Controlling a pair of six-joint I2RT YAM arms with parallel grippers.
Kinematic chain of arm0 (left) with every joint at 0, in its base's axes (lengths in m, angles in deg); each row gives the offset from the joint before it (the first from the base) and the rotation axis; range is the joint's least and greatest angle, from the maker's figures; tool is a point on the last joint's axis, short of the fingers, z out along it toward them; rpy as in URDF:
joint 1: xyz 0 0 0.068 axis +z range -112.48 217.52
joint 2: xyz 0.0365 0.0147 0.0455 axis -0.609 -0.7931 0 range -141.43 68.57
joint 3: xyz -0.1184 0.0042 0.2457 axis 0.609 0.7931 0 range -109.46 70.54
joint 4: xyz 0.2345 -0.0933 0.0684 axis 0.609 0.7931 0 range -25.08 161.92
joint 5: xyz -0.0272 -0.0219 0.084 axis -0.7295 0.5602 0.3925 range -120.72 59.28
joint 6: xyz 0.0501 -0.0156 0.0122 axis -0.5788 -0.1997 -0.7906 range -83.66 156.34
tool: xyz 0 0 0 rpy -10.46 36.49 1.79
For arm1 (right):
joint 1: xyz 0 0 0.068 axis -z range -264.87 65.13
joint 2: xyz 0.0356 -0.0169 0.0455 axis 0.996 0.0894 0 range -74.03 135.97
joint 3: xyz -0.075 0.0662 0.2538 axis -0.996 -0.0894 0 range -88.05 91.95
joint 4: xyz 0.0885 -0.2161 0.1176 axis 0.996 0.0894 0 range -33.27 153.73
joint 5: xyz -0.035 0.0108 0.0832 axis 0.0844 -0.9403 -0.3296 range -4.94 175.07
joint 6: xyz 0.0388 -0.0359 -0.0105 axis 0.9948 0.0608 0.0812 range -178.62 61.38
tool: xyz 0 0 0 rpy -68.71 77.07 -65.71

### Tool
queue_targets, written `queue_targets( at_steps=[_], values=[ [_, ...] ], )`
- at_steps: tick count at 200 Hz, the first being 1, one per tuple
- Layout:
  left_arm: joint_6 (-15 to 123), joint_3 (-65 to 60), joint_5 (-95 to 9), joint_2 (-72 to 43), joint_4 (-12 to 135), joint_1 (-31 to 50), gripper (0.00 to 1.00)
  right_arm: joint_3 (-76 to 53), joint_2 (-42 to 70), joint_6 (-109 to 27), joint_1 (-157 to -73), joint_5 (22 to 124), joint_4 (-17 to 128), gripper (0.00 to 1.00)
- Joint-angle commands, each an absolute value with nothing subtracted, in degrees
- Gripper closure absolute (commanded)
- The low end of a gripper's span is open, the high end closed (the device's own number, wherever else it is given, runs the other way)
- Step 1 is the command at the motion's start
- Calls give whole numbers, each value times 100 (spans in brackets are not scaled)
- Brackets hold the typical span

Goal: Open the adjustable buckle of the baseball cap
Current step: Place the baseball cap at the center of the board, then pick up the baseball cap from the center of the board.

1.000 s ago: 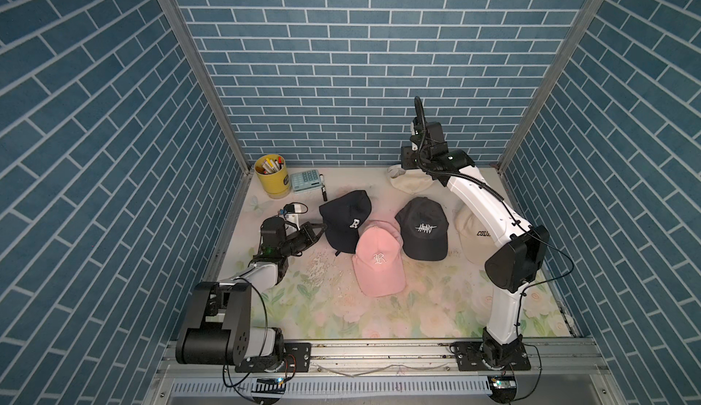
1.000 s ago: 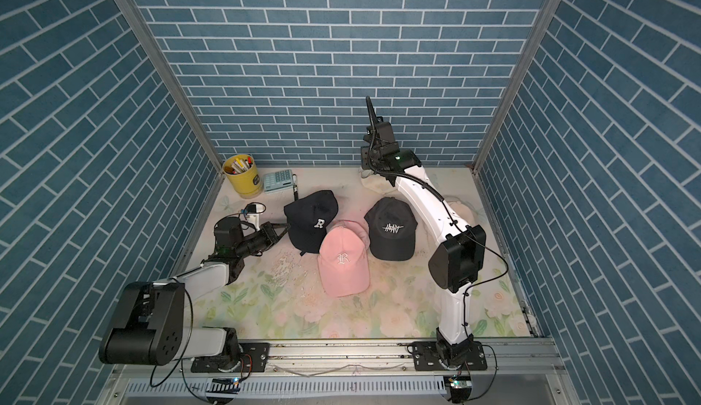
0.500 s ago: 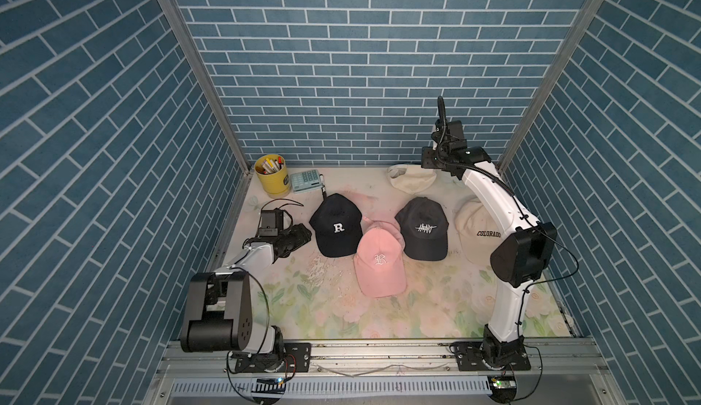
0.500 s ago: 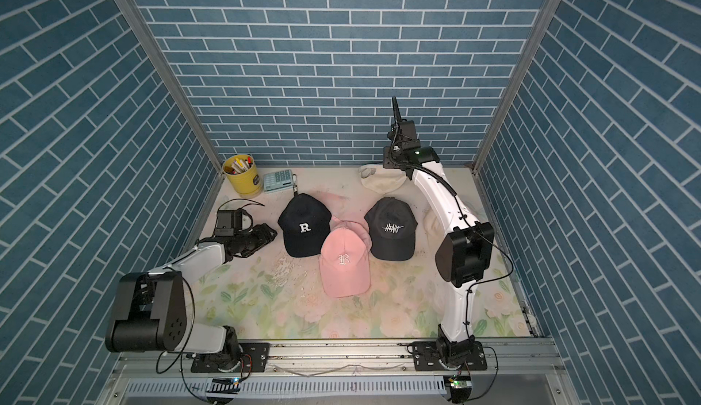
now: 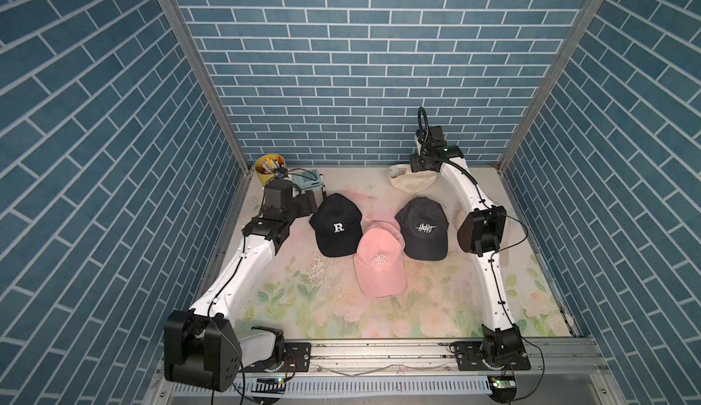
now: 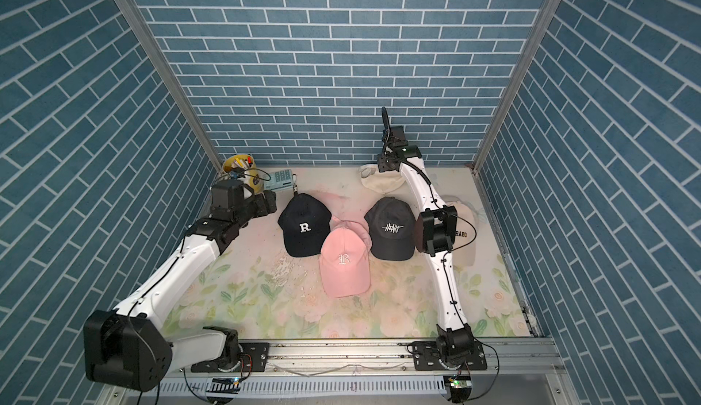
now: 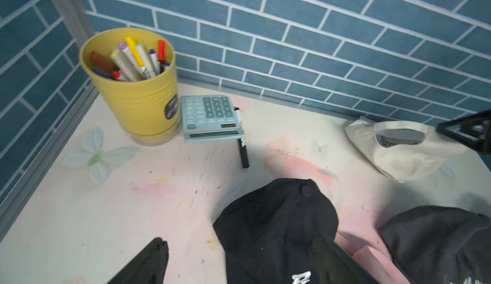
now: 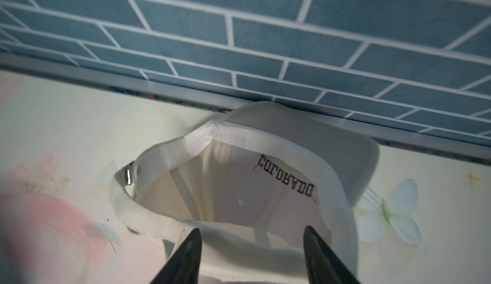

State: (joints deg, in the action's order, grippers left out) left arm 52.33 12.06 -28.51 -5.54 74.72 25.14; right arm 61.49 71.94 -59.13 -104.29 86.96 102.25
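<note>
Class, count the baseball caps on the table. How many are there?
5: black R cap mid-left, pink cap in front, black HEART cap mid-right, upturned cream cap by the back wall, cream cap partly hidden behind the right arm.

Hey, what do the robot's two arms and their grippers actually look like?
The left arm and right arm both have smooth white shells joined by boxy black joint housings. Thin black wiring runs along them, and a thicker black cable arcs above the right wrist. The left gripper and right gripper each end in two black, pointed, wedge-shaped fingers.
</note>
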Motion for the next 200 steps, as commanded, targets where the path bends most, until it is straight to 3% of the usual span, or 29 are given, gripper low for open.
queue_targets(
  at_steps=[1,42,121,200],
  values=[
    [4646,952,-2813,-907,7148,2244,9,6259,7346,-7041,-10526,8410,9892,34],
    [4271,285,-2882,-1549,7302,1965,10,6408,7654,-7453,-10560,8446,9622,33],
    [4142,44,-3071,-1878,7279,1898,10,6215,6971,-8252,-10902,7734,10009,34],
    [4068,99,-3025,-1874,7321,1898,10,5228,6613,-8889,-11109,8945,10121,39]
  ],
)
